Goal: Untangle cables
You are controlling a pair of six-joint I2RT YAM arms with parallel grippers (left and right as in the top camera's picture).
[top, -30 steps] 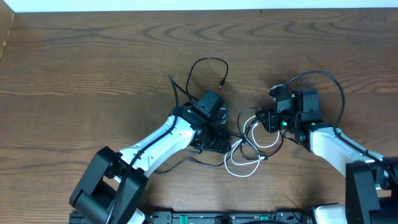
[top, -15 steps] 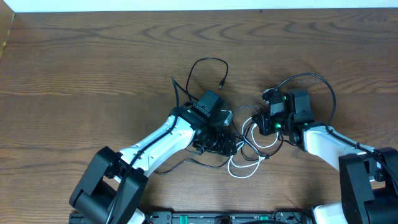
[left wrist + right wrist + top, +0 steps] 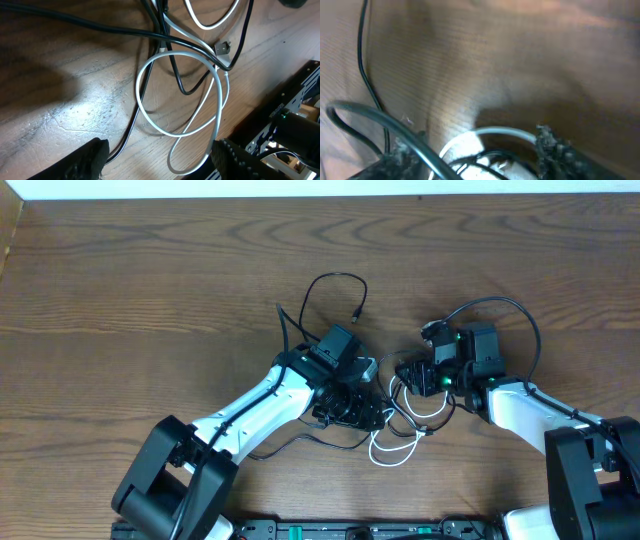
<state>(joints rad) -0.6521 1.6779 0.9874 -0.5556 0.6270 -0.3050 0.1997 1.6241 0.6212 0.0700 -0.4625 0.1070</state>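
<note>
The white cable (image 3: 395,448) lies in loops at the table's middle, crossed with the thin black cable (image 3: 322,284), whose long loop runs toward the far side. My left gripper (image 3: 368,412) is open just above the tangle's left side. In the left wrist view the white cable (image 3: 180,95) forms a ring with the black cable (image 3: 175,70) crossing it, and its lower loop sits between the fingers of my left gripper (image 3: 165,160). My right gripper (image 3: 405,373) is at the tangle's right side. In the right wrist view my right gripper (image 3: 475,155) stands open, with a white cable (image 3: 500,132) arc and dark strands between its fingers.
A thicker black arm cord (image 3: 520,315) arches over the right wrist. The robot base (image 3: 360,530) runs along the near edge, and its black frame (image 3: 295,110) shows at the right of the left wrist view. Bare wood table (image 3: 150,280) spreads left and behind.
My right gripper moved a little left to the tangle, then its jaws went from shut to open. The left gripper shifted slightly right. The white loops were nudged a little.
</note>
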